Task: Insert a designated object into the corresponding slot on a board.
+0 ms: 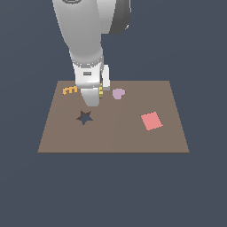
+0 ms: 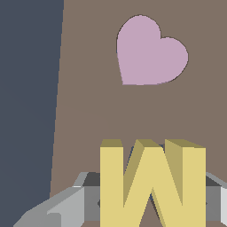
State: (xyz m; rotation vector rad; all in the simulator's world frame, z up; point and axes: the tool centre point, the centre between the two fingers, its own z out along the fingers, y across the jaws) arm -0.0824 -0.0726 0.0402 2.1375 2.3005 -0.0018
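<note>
Brown board (image 1: 111, 133) under the upright arm; gripper (image 1: 94, 95) jaws apparently clamp the yellow M (image 2: 150, 181).

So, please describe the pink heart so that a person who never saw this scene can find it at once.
Look at the brown board, then along its far edge to the gripper holding the yellow M. The pink heart lies flat just beside it, toward the exterior view's right. It is the only rounded, pale pink shape; the red square is angular.

M slot hidden; yellow M (image 2: 153, 181) cut off by frame edge.
</note>
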